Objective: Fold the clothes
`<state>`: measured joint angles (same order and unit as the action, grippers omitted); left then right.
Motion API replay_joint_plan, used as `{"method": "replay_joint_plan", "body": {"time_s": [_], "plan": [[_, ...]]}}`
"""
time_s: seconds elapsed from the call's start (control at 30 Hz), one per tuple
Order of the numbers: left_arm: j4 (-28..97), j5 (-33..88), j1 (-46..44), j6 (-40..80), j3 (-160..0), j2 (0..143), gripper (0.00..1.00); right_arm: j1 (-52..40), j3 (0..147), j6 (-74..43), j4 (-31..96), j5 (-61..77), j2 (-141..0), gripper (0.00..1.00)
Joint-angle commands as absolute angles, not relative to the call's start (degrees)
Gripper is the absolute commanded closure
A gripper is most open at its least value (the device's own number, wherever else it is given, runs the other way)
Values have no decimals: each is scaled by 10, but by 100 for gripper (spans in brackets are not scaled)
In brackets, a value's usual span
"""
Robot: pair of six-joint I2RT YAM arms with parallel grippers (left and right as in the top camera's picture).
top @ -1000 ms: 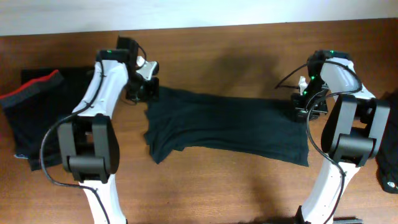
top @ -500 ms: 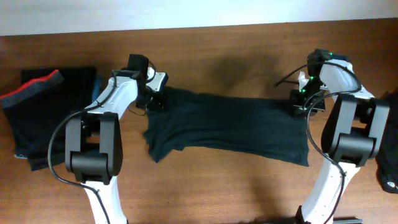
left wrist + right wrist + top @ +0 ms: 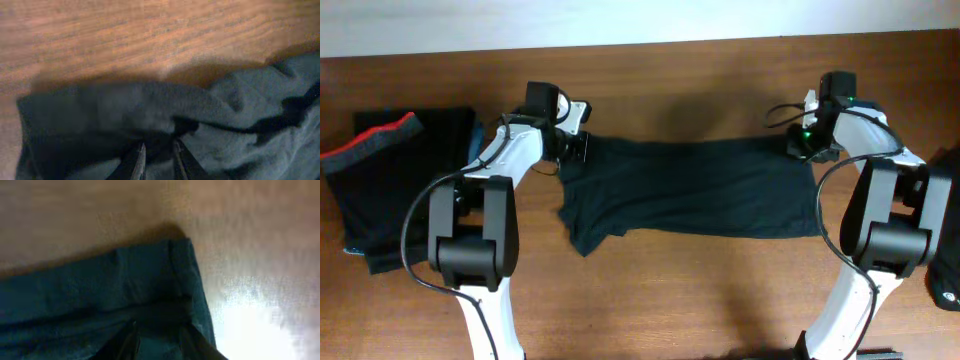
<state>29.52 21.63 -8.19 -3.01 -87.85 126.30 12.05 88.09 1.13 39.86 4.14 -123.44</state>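
The red-banded garment (image 3: 390, 170) lies left of the long black garment (image 3: 690, 190), spread mid-desk (image 3: 700, 90). The left claw (image 3: 580, 148), nearly closed, pinches the long one's upper-left corner. The right claw (image 3: 802, 143) straddles its upper-right hem, grip unclear. Best carry both corners level and taut.

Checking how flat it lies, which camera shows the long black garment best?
Overhead: the whole long black garment lies spread out. The left wrist view shows only a bunched end; the right wrist view, one corner.
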Motion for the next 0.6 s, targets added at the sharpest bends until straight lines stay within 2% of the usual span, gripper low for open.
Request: {"method": "replay_joint_plan", "body": {"time_s": [0.0, 0.17, 0.4, 0.57], "plan": [[258, 131, -81, -15, -868, 1312, 81, 119, 861, 10, 374, 45, -1271, 64], [171, 119, -81, -3, -869, 1312, 80, 119, 861, 10, 346, 46, -1271, 63], [127, 115, -81, 9, -869, 1313, 80, 119, 861, 3, 340, 46, -1271, 61], [51, 59, -81, 9, -869, 1315, 80, 119, 861, -5, 333, 46, -1271, 57]]}}
